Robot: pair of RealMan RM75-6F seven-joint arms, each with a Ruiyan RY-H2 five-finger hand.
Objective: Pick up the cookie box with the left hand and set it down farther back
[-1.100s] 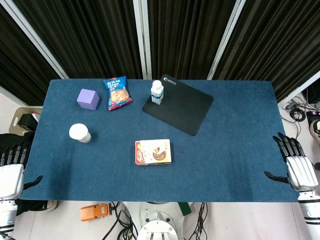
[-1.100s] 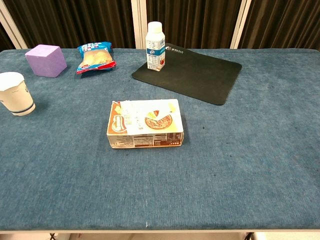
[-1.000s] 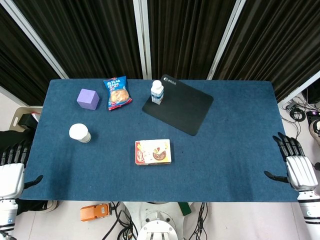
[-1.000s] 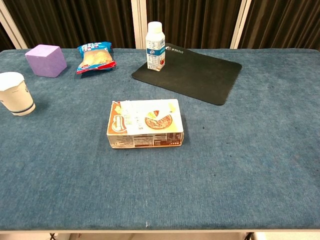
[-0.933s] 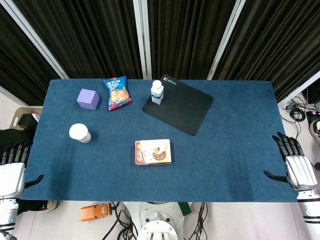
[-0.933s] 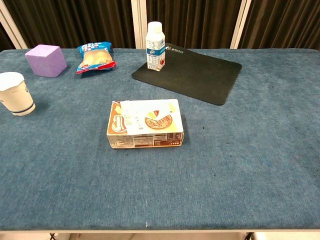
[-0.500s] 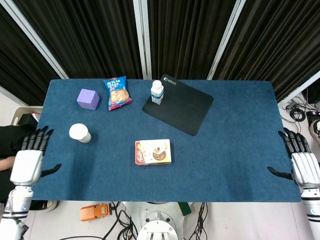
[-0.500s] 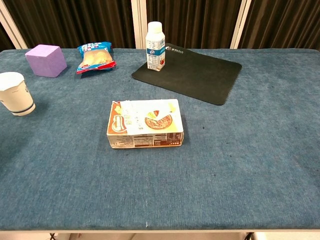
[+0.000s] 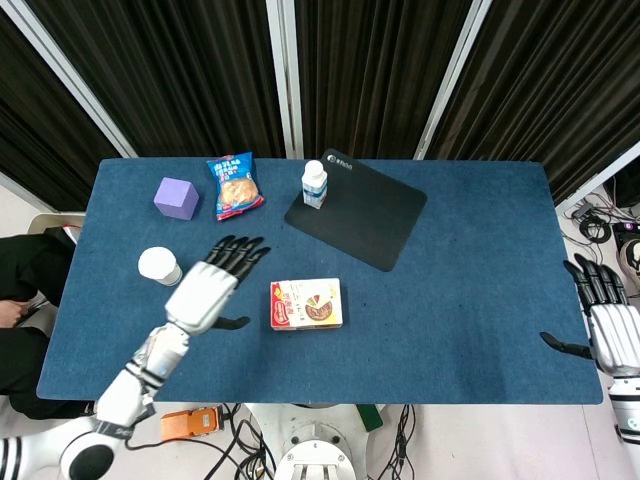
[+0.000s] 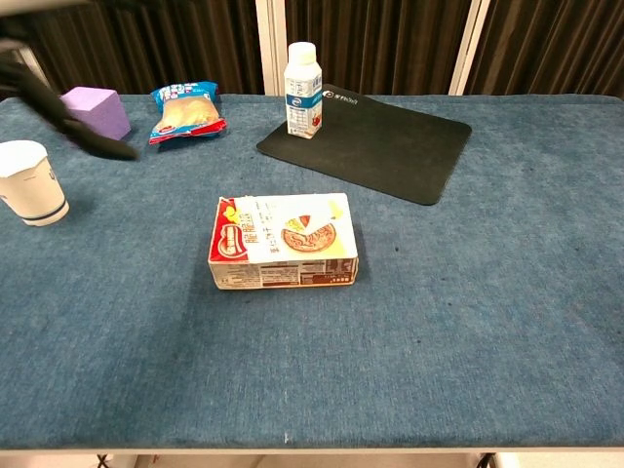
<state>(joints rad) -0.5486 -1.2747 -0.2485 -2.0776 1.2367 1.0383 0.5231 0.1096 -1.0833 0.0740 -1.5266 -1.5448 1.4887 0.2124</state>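
Printing all over the cookie box (image 10: 284, 242), red panel and small lines along the front edge, none of it sharp enough to read. Blue-and-red label on the white bottle (image 10: 302, 91), lettering too small to make out. Small pale logo near the back corner of the black mat (image 10: 337, 96), unreadable. Print on the blue snack bag (image 10: 185, 111), blurred as well. No legible text anywhere.
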